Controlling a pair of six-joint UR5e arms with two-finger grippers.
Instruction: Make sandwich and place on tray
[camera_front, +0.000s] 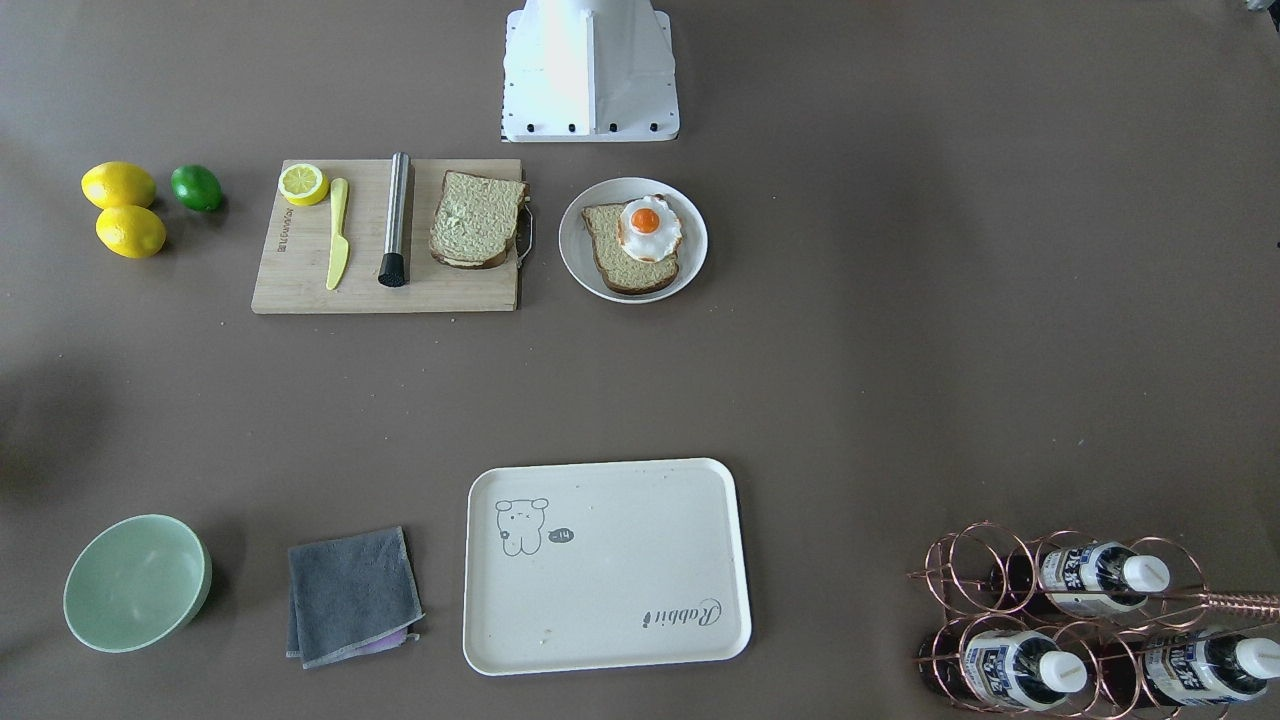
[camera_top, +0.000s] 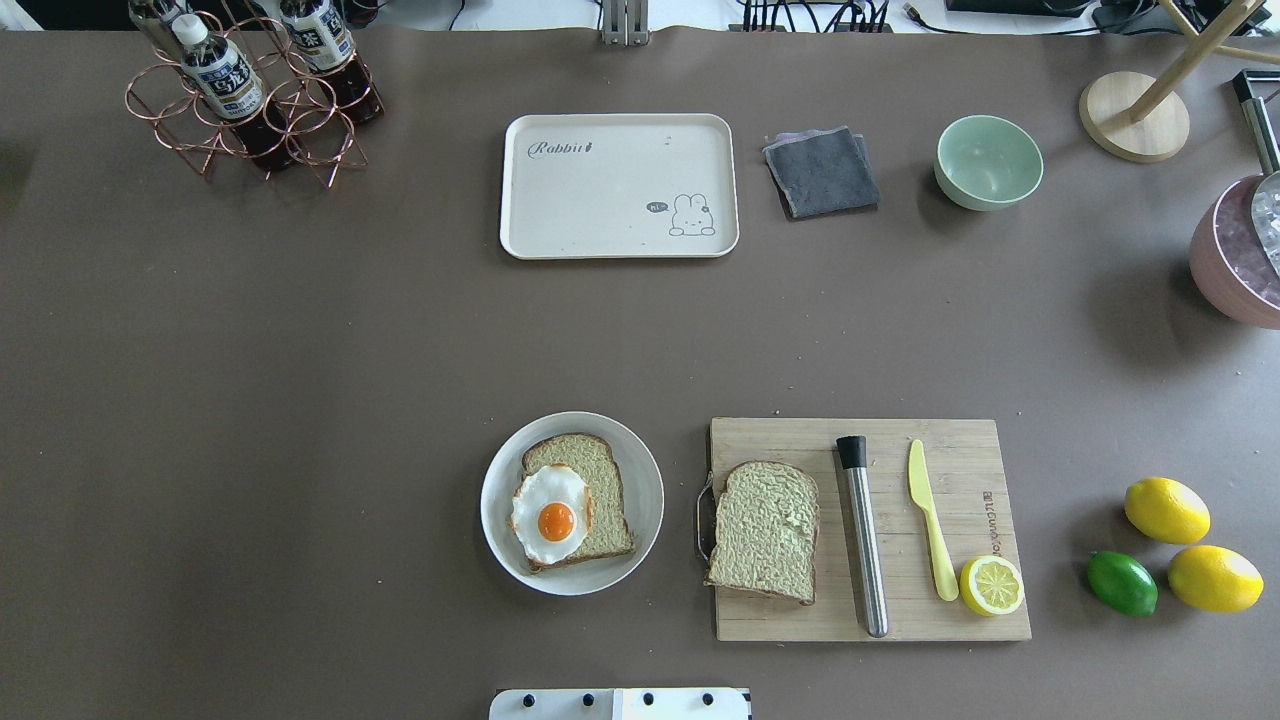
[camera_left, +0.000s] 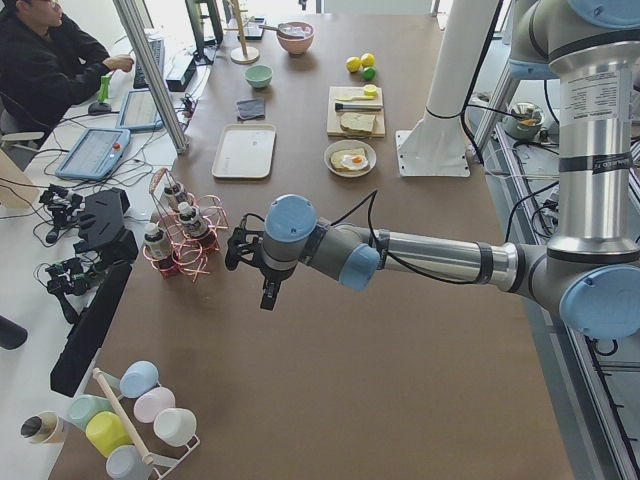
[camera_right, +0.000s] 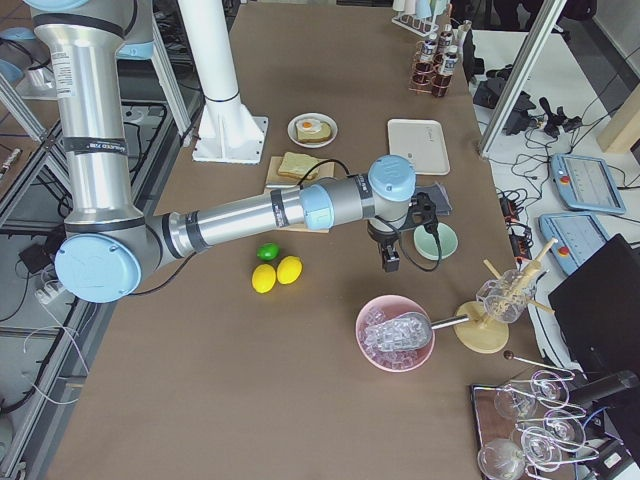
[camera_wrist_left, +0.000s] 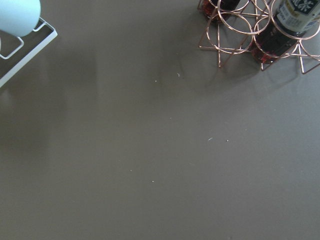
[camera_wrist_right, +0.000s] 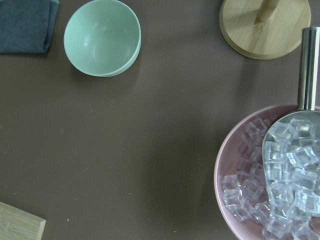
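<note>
One bread slice lies on a round grey plate. The fried egg sits on top of it and hides part of the slice. The other bread slice lies flat on the wooden board, just beside the plate. It covers some of the board's little metal handle. The tray is across the table, well apart from both slices.

A metal stick with a black end, a yellow knife and a lemon half also lie on the board.

The left gripper hangs over the brown table near the bottle rack. It shows only from the side, small and dark, so I cannot tell if its fingers are apart or together. The right gripper hangs close to the green bowl. It is just as hard to see, and I cannot tell about its fingers either.

The two wrist cameras show no fingers at all. The left one shows the table, with the rack and a pale blue cup both cut off at the top edge. The right one shows the green bowl and a pink bowl of ice with a metal scoop in it. The picture's edge cuts the pink bowl off, and the grey cloth too
</note>
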